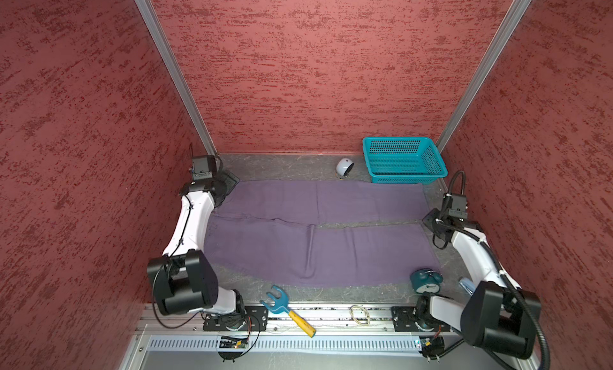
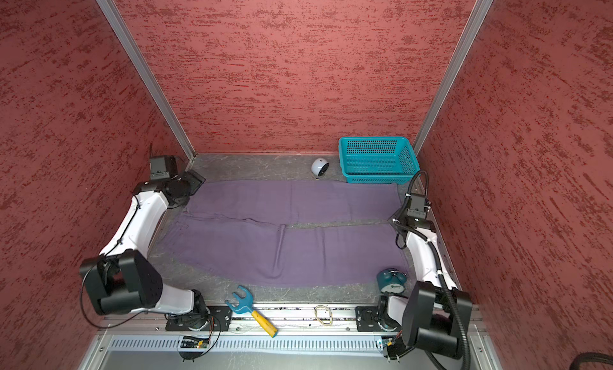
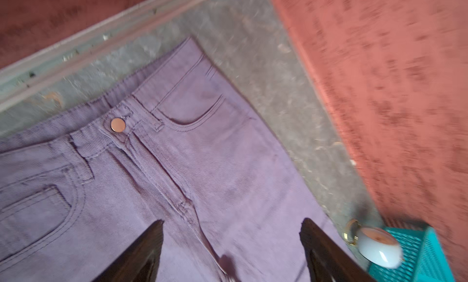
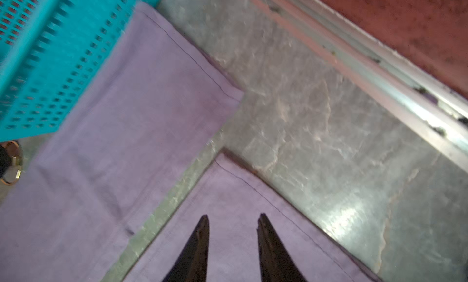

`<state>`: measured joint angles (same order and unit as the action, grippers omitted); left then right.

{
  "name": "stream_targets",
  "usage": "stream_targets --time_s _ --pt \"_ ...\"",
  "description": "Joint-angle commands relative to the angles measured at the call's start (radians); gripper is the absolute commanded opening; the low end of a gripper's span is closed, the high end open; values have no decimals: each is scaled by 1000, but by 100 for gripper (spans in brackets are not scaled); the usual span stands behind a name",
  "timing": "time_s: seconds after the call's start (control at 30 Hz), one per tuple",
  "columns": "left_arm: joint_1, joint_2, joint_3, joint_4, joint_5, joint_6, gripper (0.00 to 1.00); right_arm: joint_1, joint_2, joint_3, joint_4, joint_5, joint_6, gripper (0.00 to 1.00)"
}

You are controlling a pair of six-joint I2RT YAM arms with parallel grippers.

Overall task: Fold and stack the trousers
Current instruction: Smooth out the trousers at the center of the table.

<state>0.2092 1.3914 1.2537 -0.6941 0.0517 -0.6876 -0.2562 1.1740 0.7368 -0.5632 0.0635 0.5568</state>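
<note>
Left wrist: left hand (image 3: pixel 233 221) spread wide over trousers (image 3: pixel 202 154).

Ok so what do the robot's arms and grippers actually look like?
Both arms have white shells on the links and chunky black housings at the joints. The left arm has a thin black cable running along it; the right arm carries a thick ribbed black hose. The left gripper and right gripper have dark, flat fingers tapering to points.
</note>
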Motion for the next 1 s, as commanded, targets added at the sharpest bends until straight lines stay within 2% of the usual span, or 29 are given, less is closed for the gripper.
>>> stream_targets --time_s 0.0,0.17,0.47,0.83,0.97 --pt "8 -75 -34 -60 5 39 85 -1 -49 -59 -40 -21 39 39" --pt "55 -158 -105 -91 50 60 85 -15 -94 -148 -31 -53 65 42" --pt "97 -216 -223 -90 136 75 85 -40 -72 -228 10 -65 65 40" --pt "168 -252 -267 -93 206 94 85 -147 175 -233 143 -111 45 37" --pt "172 -252 -282 -93 211 97 85 -193 223 -199 152 -139 51 38"
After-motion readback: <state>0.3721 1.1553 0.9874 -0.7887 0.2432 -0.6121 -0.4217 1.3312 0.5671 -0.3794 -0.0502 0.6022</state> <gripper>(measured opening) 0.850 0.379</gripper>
